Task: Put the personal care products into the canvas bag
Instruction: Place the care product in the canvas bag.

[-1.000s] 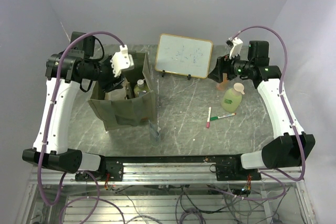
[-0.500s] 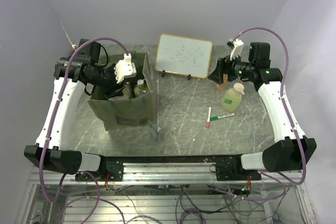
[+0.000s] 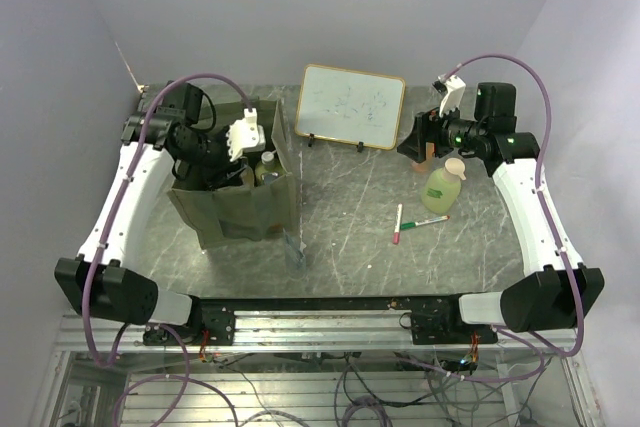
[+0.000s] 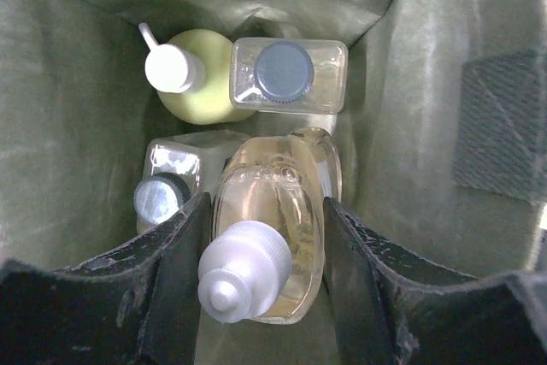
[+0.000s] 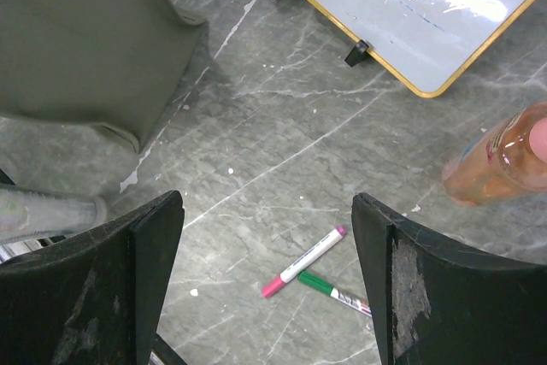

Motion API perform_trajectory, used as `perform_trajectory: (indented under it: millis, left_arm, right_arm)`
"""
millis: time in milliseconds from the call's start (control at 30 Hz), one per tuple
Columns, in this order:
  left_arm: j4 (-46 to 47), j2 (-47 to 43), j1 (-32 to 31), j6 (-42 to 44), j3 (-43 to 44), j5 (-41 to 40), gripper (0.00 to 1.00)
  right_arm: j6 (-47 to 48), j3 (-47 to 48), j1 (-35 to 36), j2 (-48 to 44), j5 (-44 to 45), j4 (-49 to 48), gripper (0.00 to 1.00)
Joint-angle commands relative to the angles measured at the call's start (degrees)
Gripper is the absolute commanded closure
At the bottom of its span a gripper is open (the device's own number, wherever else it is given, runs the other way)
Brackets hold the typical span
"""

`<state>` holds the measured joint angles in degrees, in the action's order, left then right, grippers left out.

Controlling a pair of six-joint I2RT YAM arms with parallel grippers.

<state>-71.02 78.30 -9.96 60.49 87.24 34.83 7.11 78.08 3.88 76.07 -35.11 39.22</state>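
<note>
- Left wrist view: amber bottle (image 4: pixel 275 198) is clamped in the left gripper (image 4: pixel 265 284), white cap toward the camera, long axis pointing down into the bag (image 4: pixel 68 108).
- Beneath it on the bag floor stand a yellow-green bottle (image 4: pixel 201 87), one dark-capped bottle (image 4: pixel 286 74) just beside that, and a second dark-capped one (image 4: pixel 167 190) nearer the fingers.
- Call: it hangs right above the others, so opening the fingers should drop it home.
- Outside, the orange bottle (image 5: pixel 504 156) sits off to one side of the right gripper (image 5: pixel 265 211), whose fingers are spread wide with nothing between them.
- Pump bottle (image 3: pixel 443 187) waits nearby; the right arm is nearer both.
- Whiteboard (image 5: pixel 427 6) and pens (image 5: pixel 303 261) sit around them.
</note>
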Motion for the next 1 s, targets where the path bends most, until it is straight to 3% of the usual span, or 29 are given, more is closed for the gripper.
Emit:
perform_trajectory:
  millis: [0, 967]
  left_arm:
    - [6.62, 1.29, 0.55, 1.52, 0.19, 6.05, 0.93]
    - [13.94, 7.65, -2.25, 4.91, -8.49, 11.86, 0.93]
  right_arm:
    - [0.00, -0.48, 0.24, -1.28, 0.48, -1.12, 0.20]
    - [0.62, -1.44, -0.81, -1.15, 1.46, -1.25, 0.19]
